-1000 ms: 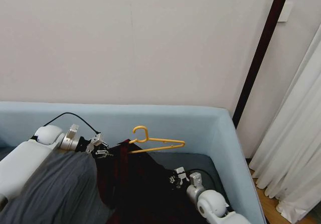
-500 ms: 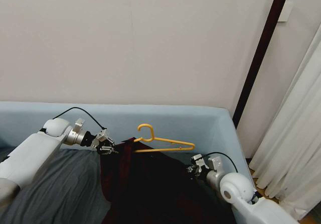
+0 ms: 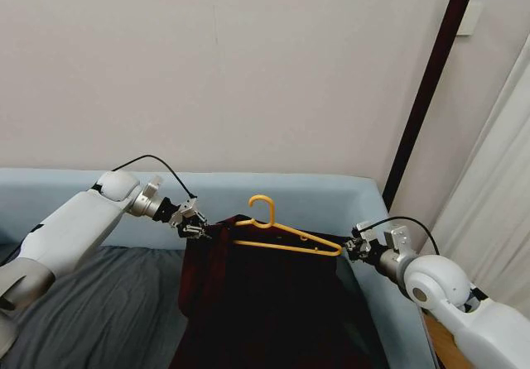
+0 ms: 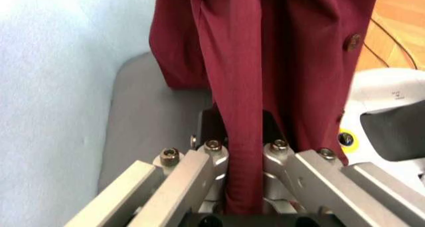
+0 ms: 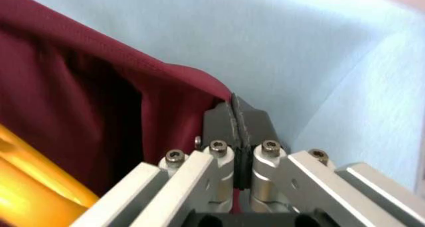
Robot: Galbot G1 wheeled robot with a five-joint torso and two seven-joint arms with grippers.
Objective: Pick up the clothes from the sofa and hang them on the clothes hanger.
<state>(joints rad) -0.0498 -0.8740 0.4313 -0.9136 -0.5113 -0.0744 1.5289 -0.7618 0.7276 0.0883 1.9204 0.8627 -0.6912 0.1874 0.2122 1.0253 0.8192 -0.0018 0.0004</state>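
A dark red garment (image 3: 265,303) hangs spread between my two grippers, above the sofa seat. A yellow hanger (image 3: 286,235) sits in its top edge, hook upward. My left gripper (image 3: 195,227) is shut on the garment's left shoulder; in the left wrist view a red fold (image 4: 244,112) runs between its fingers (image 4: 209,162). My right gripper (image 3: 354,248) is shut on the right shoulder edge. In the right wrist view its fingertips (image 5: 234,120) pinch the cloth (image 5: 99,102) beside the hanger's yellow arm (image 5: 33,187).
The light blue sofa (image 3: 331,195) has a backrest behind the garment and an armrest (image 3: 389,319) under my right arm. A grey cloth (image 3: 91,303) lies on the seat at left. A dark wooden rack post (image 3: 426,88) and a white curtain (image 3: 497,212) stand at right.
Both grippers have risen and moved apart, lifting the red garment and hanger off the seat and stretching it out. The hanger now rides higher and further right.
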